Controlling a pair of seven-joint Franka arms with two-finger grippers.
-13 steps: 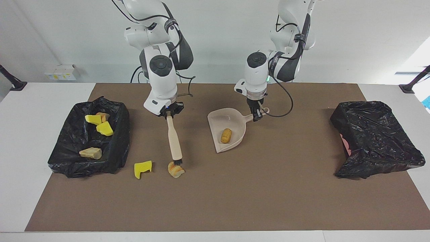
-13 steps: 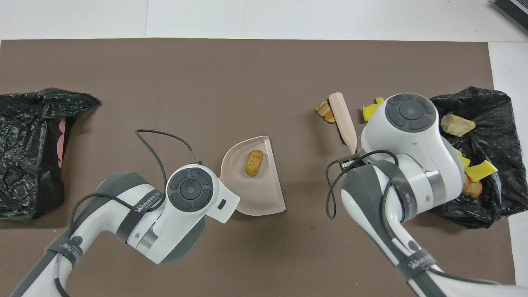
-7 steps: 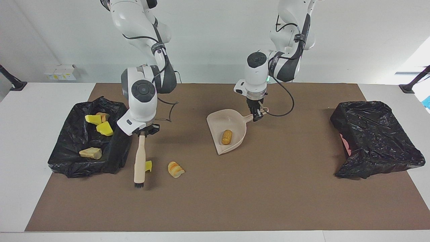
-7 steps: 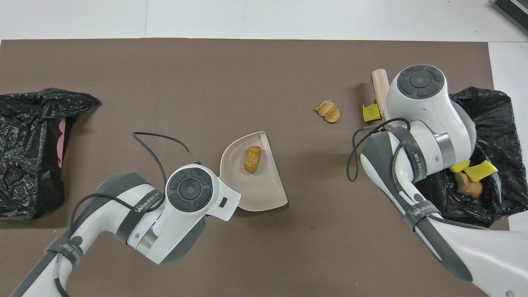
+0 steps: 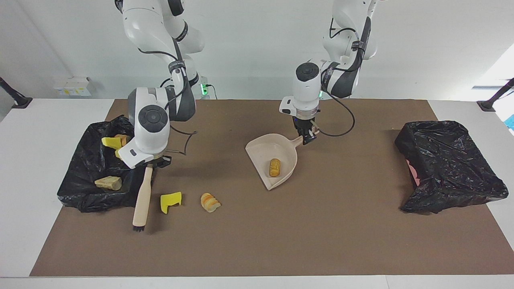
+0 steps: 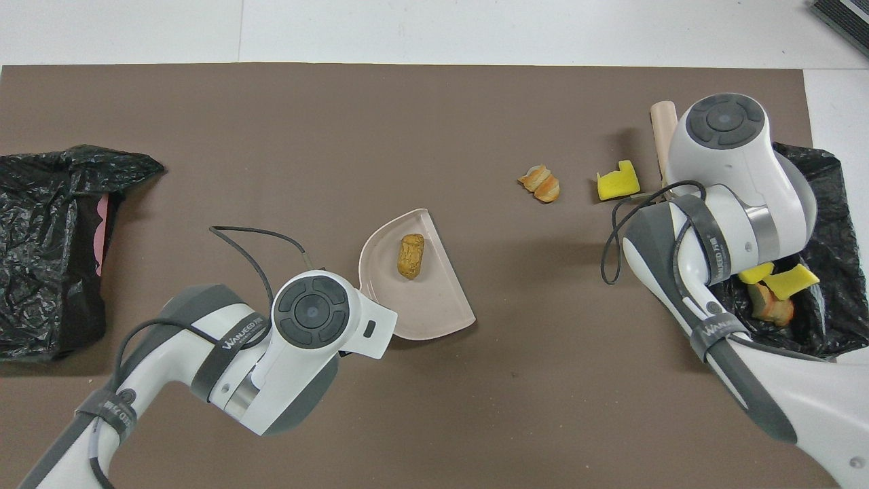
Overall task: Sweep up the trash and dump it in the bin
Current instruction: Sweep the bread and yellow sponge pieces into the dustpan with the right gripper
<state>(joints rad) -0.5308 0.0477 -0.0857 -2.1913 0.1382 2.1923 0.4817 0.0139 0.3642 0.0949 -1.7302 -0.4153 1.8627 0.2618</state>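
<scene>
- The right gripper, shut on the beige black-bristled brush, hangs beside the black-lined bin.
- The left gripper, closed, holds the beige plastic dustpan.

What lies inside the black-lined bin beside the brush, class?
In the bin show two yellow sponge chunks, an orange scrap and a tan piece. The right gripper and its arm cover part of the bin, so more may be hidden.
</scene>
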